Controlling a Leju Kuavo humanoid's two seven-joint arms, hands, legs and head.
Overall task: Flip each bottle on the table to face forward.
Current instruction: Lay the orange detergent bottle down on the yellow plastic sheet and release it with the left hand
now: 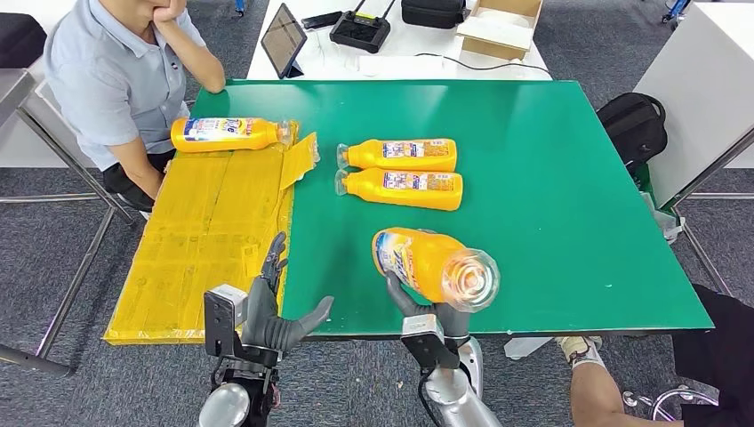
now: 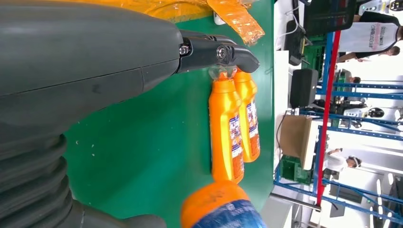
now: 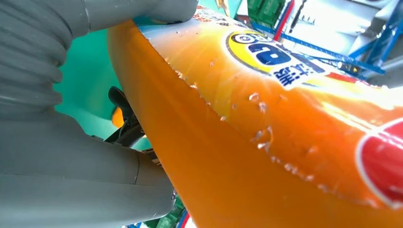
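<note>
We hold the bottle [image 1: 433,266] clamped in our right hand [image 1: 433,313] above the desk [image 1: 551,178] edge, near the pair [image 1: 400,172], left hand [image 1: 271,311] spread idle; wet-looking droplets on its side suggest it may slip while turning.

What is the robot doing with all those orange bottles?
The robot's right hand is holding one orange bottle up above the near edge of the green table, with the clear cap end pointing toward the camera. Its left hand is open and holds nothing, near the yellow sheet. Two more bottles lie side by side in the middle of the table, and another bottle lies on the yellow sheet, close to a person sitting at the far corner.
</note>
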